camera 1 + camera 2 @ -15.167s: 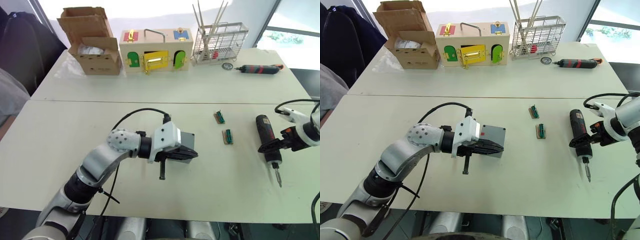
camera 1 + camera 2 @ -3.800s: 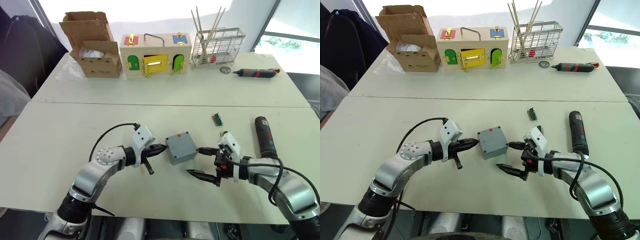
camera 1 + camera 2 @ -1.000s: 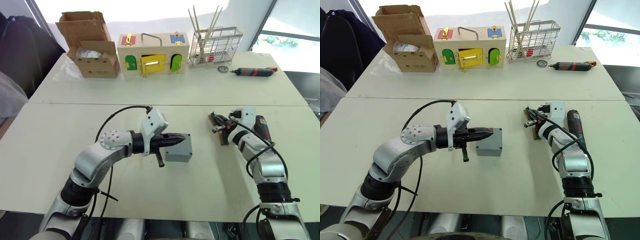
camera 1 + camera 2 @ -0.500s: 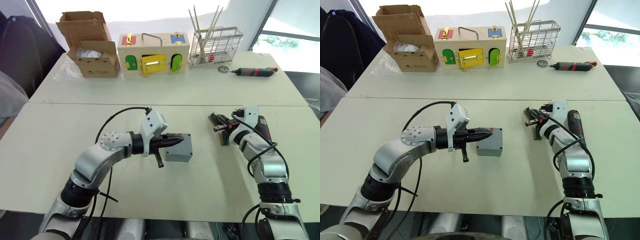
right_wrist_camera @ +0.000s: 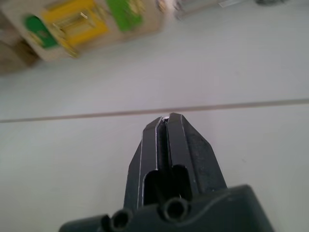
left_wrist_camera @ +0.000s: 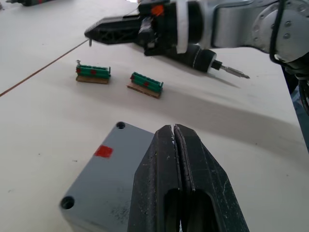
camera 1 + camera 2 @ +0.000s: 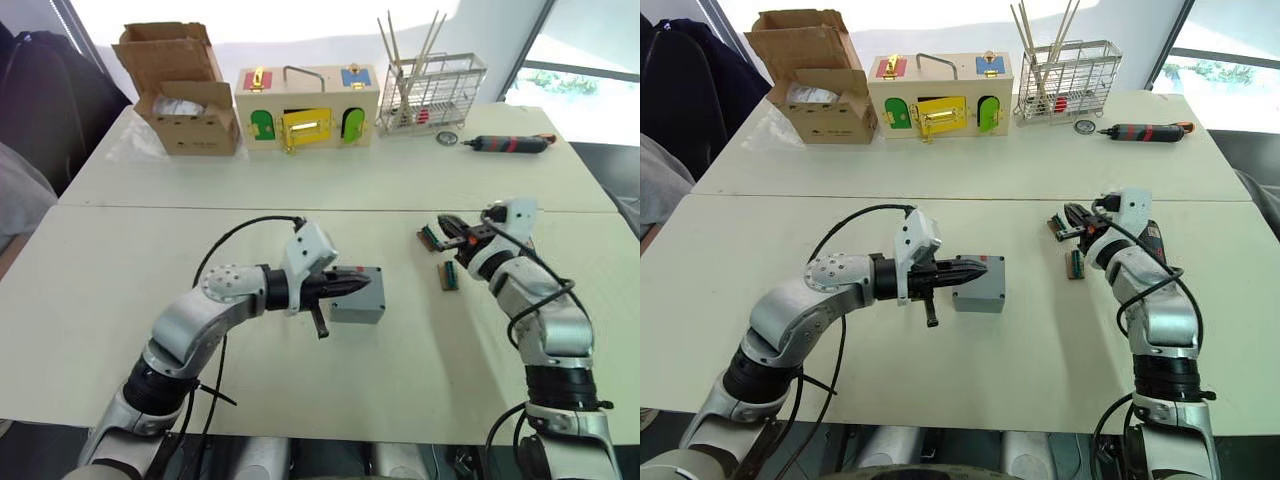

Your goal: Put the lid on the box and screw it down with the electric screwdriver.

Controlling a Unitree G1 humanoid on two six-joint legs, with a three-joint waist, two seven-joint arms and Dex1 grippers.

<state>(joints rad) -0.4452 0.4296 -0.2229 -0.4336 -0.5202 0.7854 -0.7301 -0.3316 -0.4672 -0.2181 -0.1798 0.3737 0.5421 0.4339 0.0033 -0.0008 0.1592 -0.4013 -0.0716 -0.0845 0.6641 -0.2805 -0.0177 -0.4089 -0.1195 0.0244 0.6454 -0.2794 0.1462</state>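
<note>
The grey box (image 7: 357, 297) stands mid-table. The lid (image 6: 104, 181) lies flat on top of it, showing corner screw holes and a red square. My left gripper (image 7: 370, 284) is shut, its tips lying over the lid's top. My right gripper (image 7: 441, 223) hovers shut above two green screw holders (image 7: 450, 275). A small screw (image 6: 90, 42) pokes from its tips. The black electric screwdriver (image 6: 203, 57) lies on the table under my right forearm, bit pointing toward the near edge.
Along the back stand a cardboard box (image 7: 185, 90), a wooden box with coloured doors (image 7: 308, 105), a wire rack (image 7: 435, 88) and a red-and-black screwdriver (image 7: 505, 146). A seam (image 7: 150, 206) runs across between the two tabletops.
My right gripper has lifted off the table by the green holders and shifted slightly right. The left gripper and the box have stayed put.
</note>
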